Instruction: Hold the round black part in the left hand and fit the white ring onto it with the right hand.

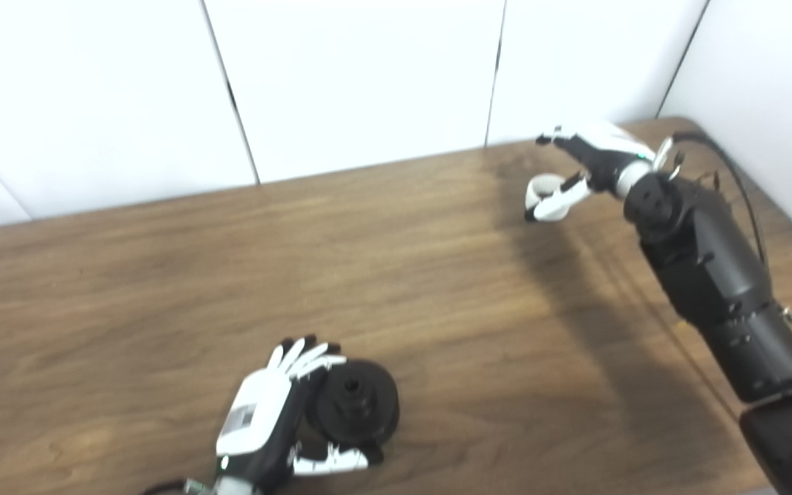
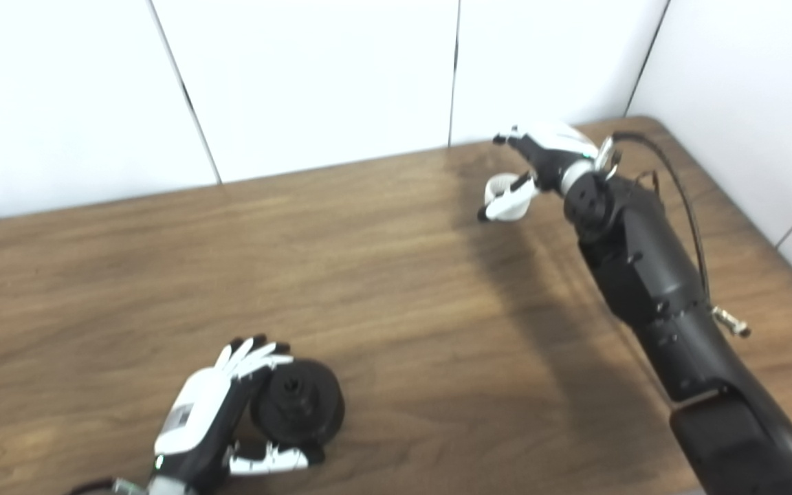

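Note:
The round black part [image 1: 356, 404], a disc with a raised hub at its centre, is at the table's near edge, left of the middle. My left hand [image 1: 262, 412] cups it, fingers behind its far side and thumb under its near side. At the far right of the table lies the small white ring [image 1: 542, 185]. My right hand [image 1: 595, 157] reaches over the ring with its fingers stretched above it and its thumb just beside the ring's near side. The fingers and thumb stand apart. Whether the thumb touches the ring is unclear.
The brown wooden table [image 1: 437, 289] ends at white wall panels [image 1: 368, 75] along the back and right. The right forearm [image 1: 705, 261] with its black cable runs along the table's right side.

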